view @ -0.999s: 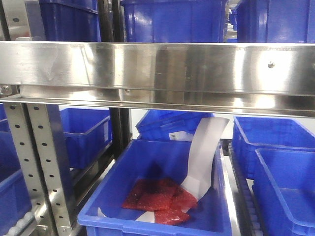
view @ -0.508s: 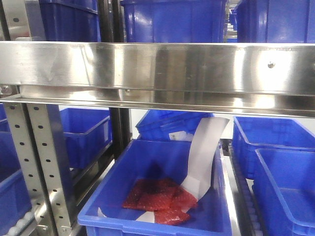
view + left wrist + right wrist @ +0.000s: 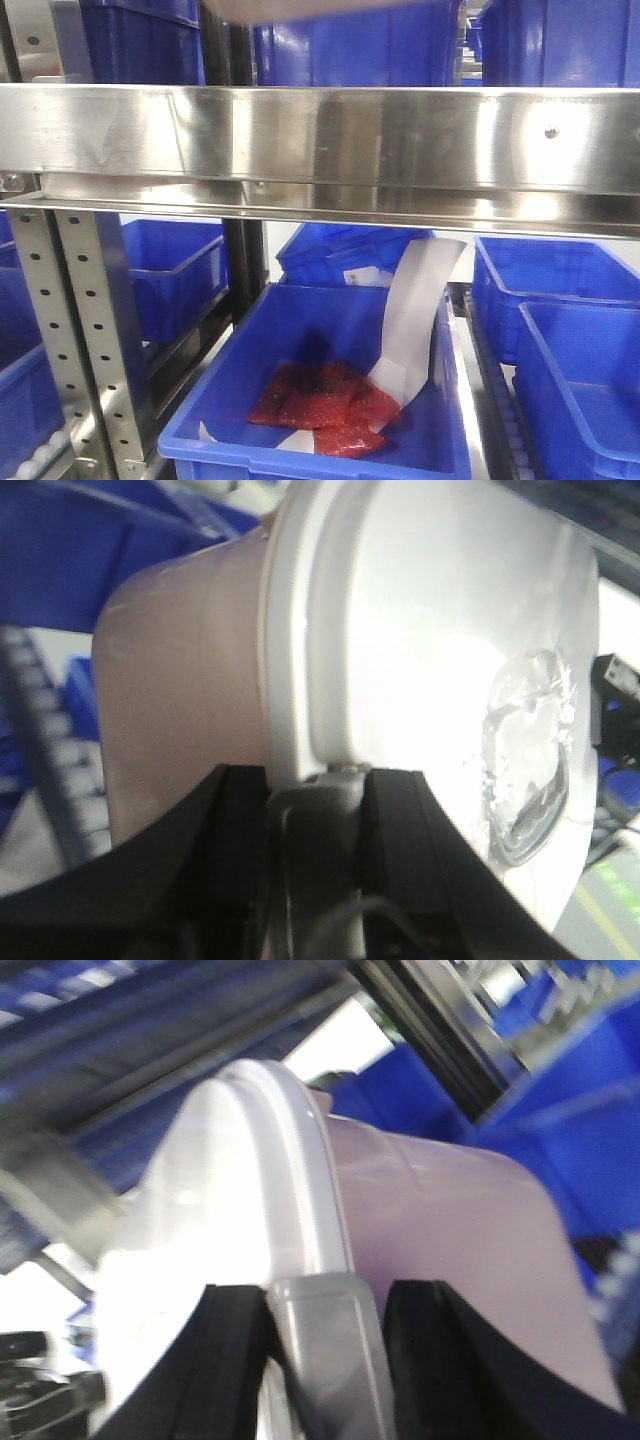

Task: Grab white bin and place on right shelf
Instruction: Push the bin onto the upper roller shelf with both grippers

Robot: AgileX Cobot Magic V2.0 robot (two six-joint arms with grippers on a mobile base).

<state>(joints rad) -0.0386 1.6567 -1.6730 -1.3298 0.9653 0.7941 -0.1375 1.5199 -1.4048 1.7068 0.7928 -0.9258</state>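
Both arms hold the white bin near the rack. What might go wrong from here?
1. The left gripper and right gripper each pinch only the rim of the white bin, so it may twist or slip.
2. In the front view its edge shows before the blue bins above the rail of the right shelf; it may strike them.

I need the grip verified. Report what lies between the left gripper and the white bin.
Nothing. In the left wrist view the left gripper touches the white bin directly, its black fingers flanking the bin's rim.
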